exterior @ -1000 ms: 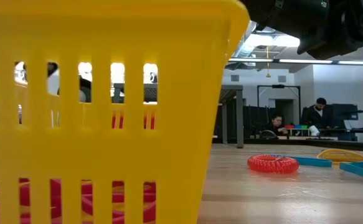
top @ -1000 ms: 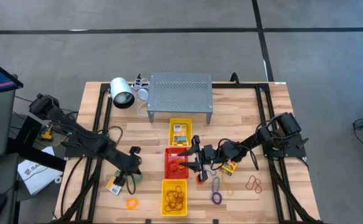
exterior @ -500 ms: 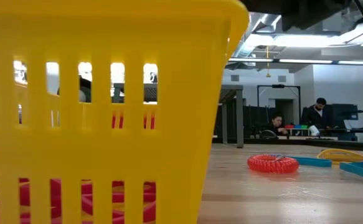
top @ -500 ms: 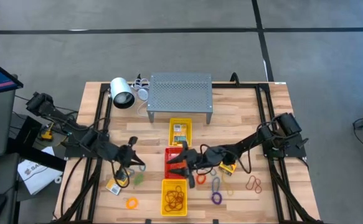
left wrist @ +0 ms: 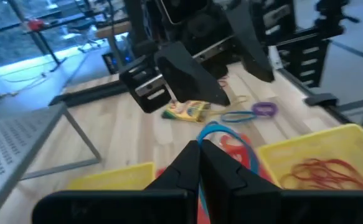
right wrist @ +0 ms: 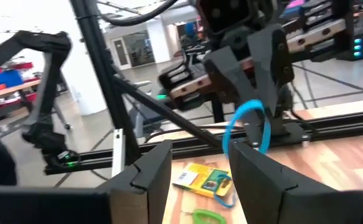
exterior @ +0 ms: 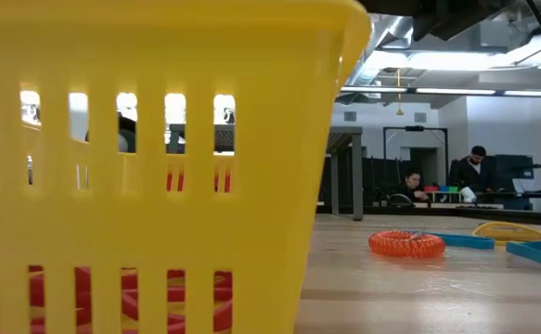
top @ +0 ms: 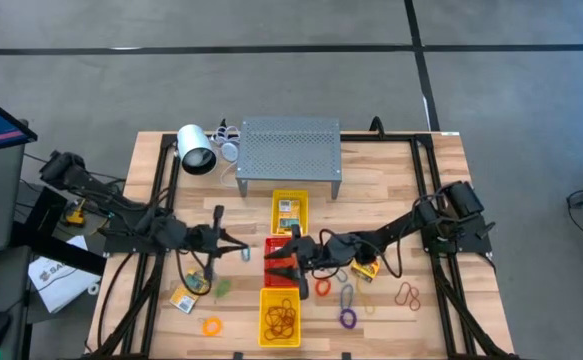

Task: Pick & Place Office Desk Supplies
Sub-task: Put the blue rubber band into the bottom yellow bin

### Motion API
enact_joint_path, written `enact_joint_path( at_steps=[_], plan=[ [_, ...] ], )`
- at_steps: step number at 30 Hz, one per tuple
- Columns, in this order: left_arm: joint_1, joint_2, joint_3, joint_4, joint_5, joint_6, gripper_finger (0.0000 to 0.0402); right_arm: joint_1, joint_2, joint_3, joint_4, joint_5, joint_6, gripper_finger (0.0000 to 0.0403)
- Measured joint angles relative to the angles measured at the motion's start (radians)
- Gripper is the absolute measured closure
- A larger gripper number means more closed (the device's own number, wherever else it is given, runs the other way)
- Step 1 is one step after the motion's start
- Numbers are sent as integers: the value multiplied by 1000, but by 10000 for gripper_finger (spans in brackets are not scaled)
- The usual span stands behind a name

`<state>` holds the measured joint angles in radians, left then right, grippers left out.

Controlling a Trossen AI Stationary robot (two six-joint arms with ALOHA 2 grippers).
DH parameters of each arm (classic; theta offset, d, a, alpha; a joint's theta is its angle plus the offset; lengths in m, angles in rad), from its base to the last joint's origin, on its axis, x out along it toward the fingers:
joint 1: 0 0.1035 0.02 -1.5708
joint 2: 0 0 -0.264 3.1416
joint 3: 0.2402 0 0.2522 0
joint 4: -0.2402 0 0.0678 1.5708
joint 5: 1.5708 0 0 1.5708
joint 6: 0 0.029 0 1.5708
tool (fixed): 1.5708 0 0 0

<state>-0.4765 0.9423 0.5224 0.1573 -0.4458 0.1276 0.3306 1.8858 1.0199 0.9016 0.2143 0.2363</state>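
Observation:
My left gripper [top: 239, 244] hangs left of the red tray [top: 269, 247], pointing nearly level toward it, shut on a thin blue loop [left wrist: 226, 133]. The right wrist view shows the same loop [right wrist: 251, 122] under its fingers. Facing it from the right, my right gripper [top: 279, 263] is open above the red tray with nothing between its fingers [right wrist: 150, 177]. A card packet [top: 182, 298], a green ring [top: 221, 288] and an orange ring [top: 211, 326] lie flat at the left. At the right lie an orange ring [top: 323, 287], another blue loop [top: 347, 296], a purple ring [top: 348, 319] and a packet [top: 368, 270]. My left gripper pinches one end of the blue loop [left wrist: 202, 138] between its two fingertips, coming nearly level from the table's left. The rest of the loop curves out beyond the fingertips, lifted clear of table and trays.
Three trays stand in a row: a far yellow one [top: 290, 195] with packets, the red one, and a near yellow one [top: 264, 330] with rubber bands, whose wall [exterior: 149, 167] fills the low view. Behind stand a perforated metal stand [top: 289, 150] and a white lamp [top: 197, 150]. Brown bands [top: 407, 294] lie at the right.
My left gripper has risen off the table with the blue loop, gone toward the red tray and tipped from pointing down to nearly level. My right gripper has gone toward the table's left, from beside the orange ring to above the red tray, staying open.

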Motion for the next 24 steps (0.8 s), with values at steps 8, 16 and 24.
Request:
enact_joint_path(
  at_steps=[8, 16, 24],
  plan=[
    [62, 94, 0, 174, 6, 51, 399, -19, 0, 0, -4, 22, -1, 248],
    [68, 99, 0, 218, 44, 51, 399, -27, 0, 0, -21, 31, 0, 248],
    [67, 119, 0, 263, 44, 52, 399, -32, 0, 0, -3, 56, -7, 248]
  ],
)
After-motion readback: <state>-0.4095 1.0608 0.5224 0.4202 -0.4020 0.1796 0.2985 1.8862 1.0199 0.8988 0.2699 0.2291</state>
